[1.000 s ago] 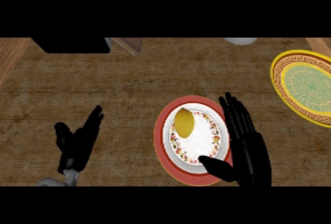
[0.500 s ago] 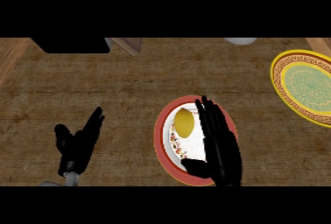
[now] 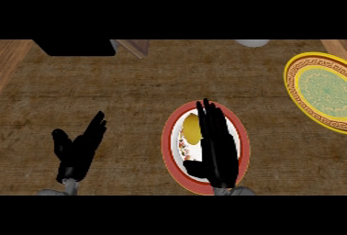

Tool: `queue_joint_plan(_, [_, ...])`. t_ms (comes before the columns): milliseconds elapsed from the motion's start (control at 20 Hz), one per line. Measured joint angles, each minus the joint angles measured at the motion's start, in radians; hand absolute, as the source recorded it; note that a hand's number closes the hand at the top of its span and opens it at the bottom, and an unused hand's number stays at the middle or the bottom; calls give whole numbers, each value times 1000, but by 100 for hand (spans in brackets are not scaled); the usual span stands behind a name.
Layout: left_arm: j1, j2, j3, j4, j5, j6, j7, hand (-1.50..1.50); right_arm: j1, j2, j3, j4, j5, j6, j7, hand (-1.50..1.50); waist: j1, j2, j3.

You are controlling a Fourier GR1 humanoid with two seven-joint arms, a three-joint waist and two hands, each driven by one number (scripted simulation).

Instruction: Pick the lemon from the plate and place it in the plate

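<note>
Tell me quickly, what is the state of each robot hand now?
Left robot hand: open, holding nothing.
Right robot hand: open, lemon not grasped.

Wooden counter [image 3: 136, 92]. Red-rimmed plate [image 3: 166, 142] near front edge, right of centre. Lemon [image 3: 190, 129] on plate's left half. Right hand [image 3: 218, 147] over plate, fingers straight, pointing toward back edge, just right of lemon; contact unclear. Yellow-rimmed plate [image 3: 324, 89] at right edge, well apart. Left hand [image 3: 76, 149] open, fingers up, resting near front left corner. Black block [image 3: 75, 47] and grey object [image 3: 252, 42] at back edge.
</note>
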Motion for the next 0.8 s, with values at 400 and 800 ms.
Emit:
queue_joint_plan(400, [1, -42, 32, 4, -47, -20, 1, 0, -71, 5, -55, 116, -18, -12, -2, -150, 0, 0, 0])
queue_joint_plan(800, [-9, -75, 48, -4, -91, -26, 38, 0, -159, 5, -54, 255, -57, 2, -12, 150, 1, -2, -2])
